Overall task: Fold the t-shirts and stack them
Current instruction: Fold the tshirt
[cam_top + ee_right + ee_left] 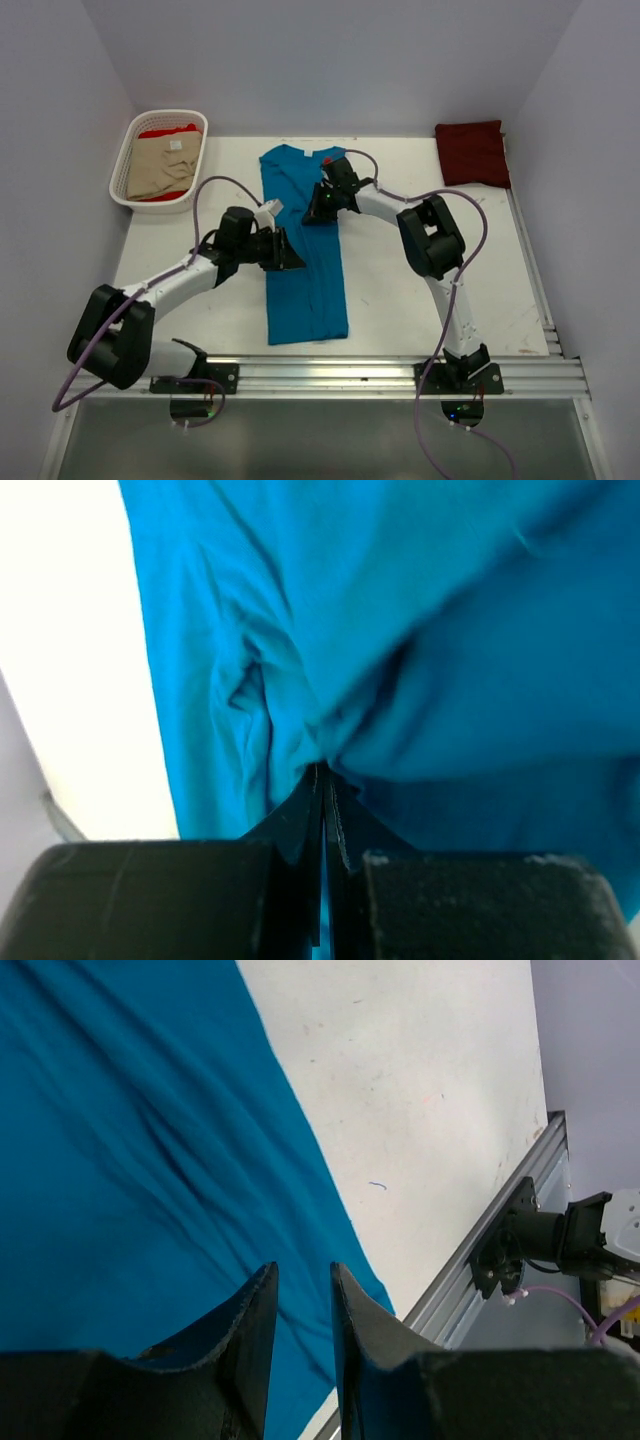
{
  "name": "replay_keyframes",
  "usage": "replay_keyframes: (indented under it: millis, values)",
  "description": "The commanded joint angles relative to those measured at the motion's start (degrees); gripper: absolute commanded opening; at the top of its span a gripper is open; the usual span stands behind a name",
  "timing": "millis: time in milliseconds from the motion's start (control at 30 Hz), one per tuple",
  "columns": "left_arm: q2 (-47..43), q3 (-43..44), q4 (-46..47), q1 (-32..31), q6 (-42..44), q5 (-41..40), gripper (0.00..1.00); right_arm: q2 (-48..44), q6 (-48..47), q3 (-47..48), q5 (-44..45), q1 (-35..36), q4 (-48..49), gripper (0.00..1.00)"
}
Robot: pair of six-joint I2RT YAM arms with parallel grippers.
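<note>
One view shows right tool [322, 772] pinching teal t-shirt [460, 610].

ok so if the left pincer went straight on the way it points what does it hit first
Most likely the teal-blue t-shirt: the left pincer points down onto its cloth, which lies right ahead of the tips. Depth is hard to judge.

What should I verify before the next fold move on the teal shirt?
1. Right gripper shut on teal t-shirt: ok, cloth pinched at its tips.
2. Left gripper gripping cloth: not ok, jaws apart over the shirt's middle, no cloth seen between them.
3. Shirt folded into a narrow strip: ok.
4. Maroon t-shirt folded at the far right corner: ok.
5. Basket emptied: not ok, beige t-shirt and red t-shirt inside.
</note>
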Motion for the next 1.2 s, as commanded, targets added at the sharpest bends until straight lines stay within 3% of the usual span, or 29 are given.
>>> replay_keyframes:
  millis: [0,400,633,833,1167]
  values:
    - [3.69,5.29,6.42,-4.06,-0.81,0.32,0.31,2.19,-1.01,3.29,8.74,-1.62,-7.59,0.00]
    - [16.61,13.20,8.09,-11.18,-1.07,-6.88,0.28,1.75,-2.24,1.36,9.01,-2.50,-6.90,0.00]
    - [26.01,24.01,1.43,-13.82,1.83,-13.30,0.12,1.92,-2.41,1.63,8.75,-2.42,-6.90,0.00]
    - [27.96,25.87,-4.82,-14.17,2.01,-19.10,0.00,1.92,-3.03,1.98,9.19,-2.50,-7.43,0.00]
    - [27.26,25.34,-9.49,-14.43,1.92,-24.47,0.03,1.84,-2.85,1.19,8.75,-2.59,-7.25,0.00]
